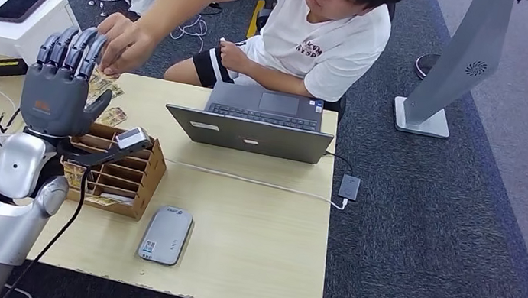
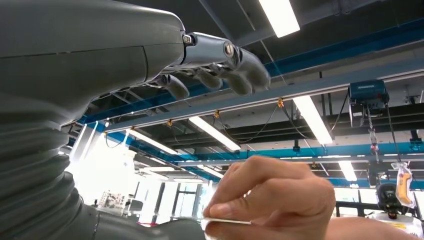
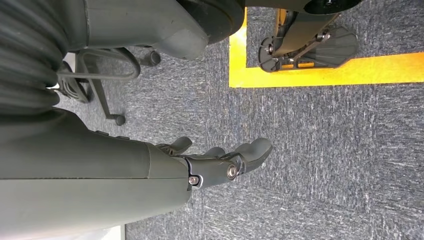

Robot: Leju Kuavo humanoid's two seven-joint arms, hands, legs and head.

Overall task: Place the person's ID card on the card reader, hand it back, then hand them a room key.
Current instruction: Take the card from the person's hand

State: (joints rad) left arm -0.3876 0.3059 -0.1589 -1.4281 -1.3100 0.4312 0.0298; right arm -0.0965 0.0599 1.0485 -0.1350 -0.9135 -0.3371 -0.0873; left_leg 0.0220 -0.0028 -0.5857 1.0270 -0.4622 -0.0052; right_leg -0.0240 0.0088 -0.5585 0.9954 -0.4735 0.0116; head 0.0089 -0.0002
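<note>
Holding my left hand (image 1: 61, 84) raised over the far left part of the tabletop (image 1: 250, 232), palm turned away from me, fingers (image 1: 74, 47) upright and a little apart, nothing in it. In the left wrist view the fingers (image 2: 220, 70) curl loosely forward above open air.

The person's hand (image 1: 125, 42) reaches across from the far side and meets my fingertips from behind. In the left wrist view that same hand (image 2: 270, 200) pinches a thin flat card (image 2: 227, 220) edge-on between thumb and fingers, just beside my palm. I cannot tell whether the card touches my hand. Which card it is, I cannot tell.

The card reader (image 1: 165, 235), a grey flat slab, lies near the front edge of the tabletop, nothing on it. Just left of it stands a cardboard organizer (image 1: 126, 177) with slots, partly behind my forearm. A few printed cards (image 1: 109, 102) lie on the tabletop beyond it, near the person's reaching hand.

An open laptop (image 1: 257, 121) sits at the far edge in front of the person, its back toward me; a white cable (image 1: 256, 183) runs across the tabletop to a small adapter (image 1: 349, 186) on the floor side.

My right hand (image 3: 220, 162) hangs low over grey carpet (image 3: 325, 150), fingers loosely curled, holding nothing.
</note>
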